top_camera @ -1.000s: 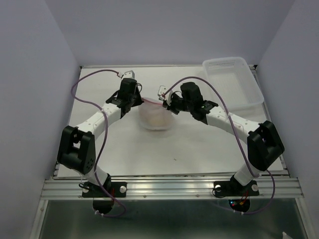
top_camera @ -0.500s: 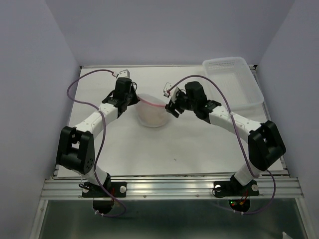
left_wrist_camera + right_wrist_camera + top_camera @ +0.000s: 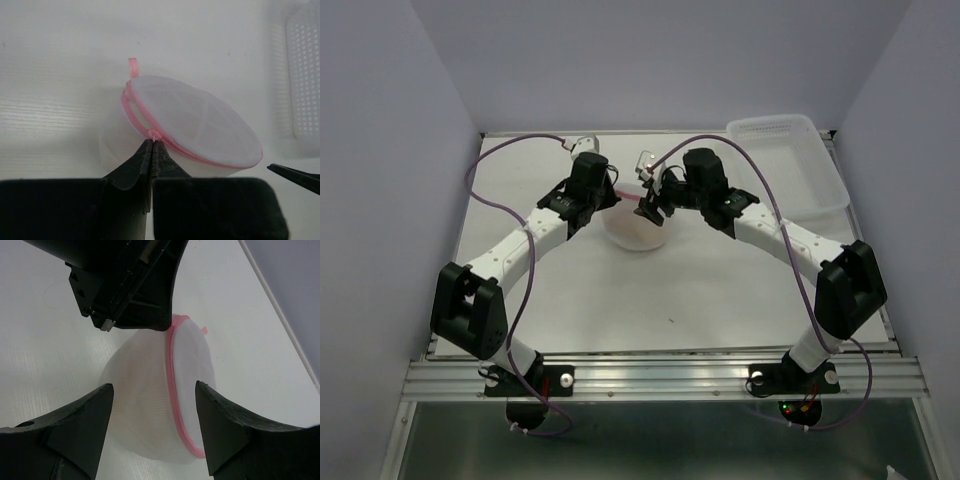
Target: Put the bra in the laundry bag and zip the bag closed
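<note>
Zip work appears close to finished at the far middle of the tabletop [image 3: 670,290], where the laundry bag [image 3: 638,226] sits as a white mesh dome between the two arms. The left gripper [image 3: 152,144] has its fingers pressed together on a small pink knot [image 3: 154,133] on the zipper rim [image 3: 210,156], apparently the pull tab. The right gripper [image 3: 152,386] hangs over the bag with its fingers spread wide, holding nothing and touching nothing that can be seen. The bra cannot be picked out through the mesh in either wrist view. None is seen lying outside the bag, so it is judged to be inside. To the right of the knot the pink rim runs as a single line, seemingly zipped. To its left two pink lines stand slightly apart, suggesting a short stretch left to close. The plastic basket [image 3: 772,124] stands at the far right corner, well apart.
</note>
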{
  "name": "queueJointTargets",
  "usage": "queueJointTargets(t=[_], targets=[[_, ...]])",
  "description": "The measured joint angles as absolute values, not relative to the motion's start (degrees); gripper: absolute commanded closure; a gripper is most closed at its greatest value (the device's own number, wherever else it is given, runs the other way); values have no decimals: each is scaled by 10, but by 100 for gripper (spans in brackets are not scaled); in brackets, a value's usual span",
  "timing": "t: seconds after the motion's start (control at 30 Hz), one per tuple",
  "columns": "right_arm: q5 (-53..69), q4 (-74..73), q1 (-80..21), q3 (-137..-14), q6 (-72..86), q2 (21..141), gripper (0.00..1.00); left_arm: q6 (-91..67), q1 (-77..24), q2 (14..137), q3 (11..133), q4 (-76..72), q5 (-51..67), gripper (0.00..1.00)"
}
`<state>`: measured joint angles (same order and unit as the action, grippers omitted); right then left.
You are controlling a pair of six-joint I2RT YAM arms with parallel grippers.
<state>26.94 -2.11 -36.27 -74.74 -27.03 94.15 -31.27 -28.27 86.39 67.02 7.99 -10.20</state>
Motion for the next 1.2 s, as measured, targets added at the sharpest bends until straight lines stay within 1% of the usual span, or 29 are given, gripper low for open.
queueJointTargets(t=[0.27,0.37,0.43,0.53,0.6,0.63,0.67,0.73,0.77,0.97,1.2], targets=[[269,-26,-374,-797,-281,1001,30,-326,-292,864,685,90,-119,100],[269,-30,-374,-813,-285,1027,36,-327,-297,863,685,95,-121,100],[272,-35,-374,-821,-287,1039,42,-329,-299,860,685,96,-121,100],[277,-36,-374,-834,-287,1050,44,-331,-300,854,685,99,-121,100],[279,-36,-374,-842,-287,1056,51,-331,-300,850,685,101,-121,100],[279,-36,-374,-844,-287,1058,59,-331,-300,848,685,101,-121,100],[281,-36,-374,-847,-287,1060,75,-331,-300,847,685,101,-121,100],[281,-35,-374,-852,-285,1065,88,-331,-300,846,685,102,-121,100],[283,-35,-374,-852,-287,1065,99,-331,-300,845,685,102,-121,100],[289,-34,-372,-848,-302,1065,99,-331,-301,845,685,108,-125,100],[298,-23,-372,-784,-341,1021,99,-340,-274,845,676,119,-103,100]])
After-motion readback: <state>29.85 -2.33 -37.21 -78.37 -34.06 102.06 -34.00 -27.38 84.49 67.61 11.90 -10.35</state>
